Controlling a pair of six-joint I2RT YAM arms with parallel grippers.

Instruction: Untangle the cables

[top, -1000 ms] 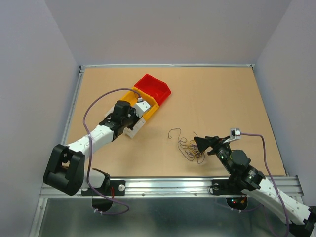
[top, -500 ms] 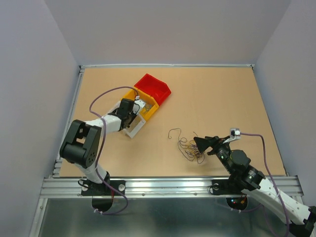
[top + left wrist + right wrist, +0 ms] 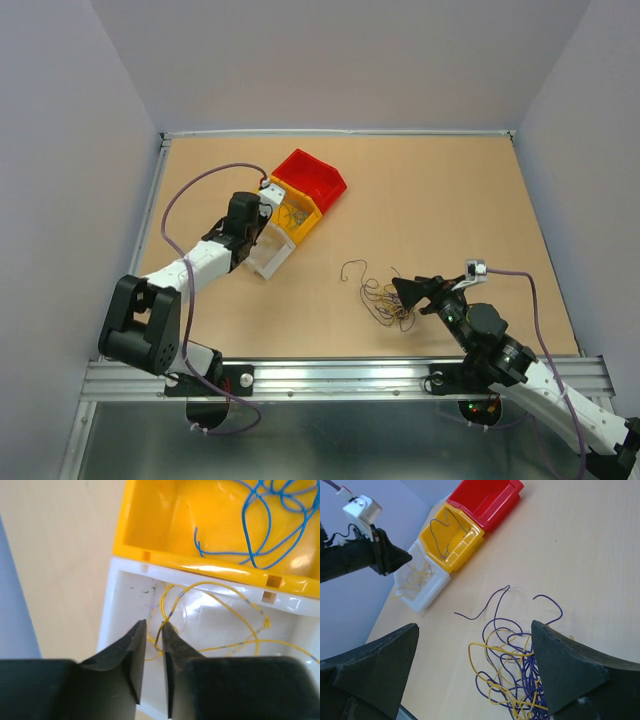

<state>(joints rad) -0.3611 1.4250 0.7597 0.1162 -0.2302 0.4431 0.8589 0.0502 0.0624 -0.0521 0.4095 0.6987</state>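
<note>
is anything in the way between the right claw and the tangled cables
Nothing visible. The right claw is open, and the cables lie loose right ahead of it on the table, with nothing between them.

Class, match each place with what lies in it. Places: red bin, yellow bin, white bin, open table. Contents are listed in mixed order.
Places:
1 red bin
2 yellow bin
3 white bin
4 table

Contents:
A blue wire
B yellow wire
C purple and yellow tangle
D no wire visible

Pairs: 1-D, 2-A, 3-B, 4-C
</note>
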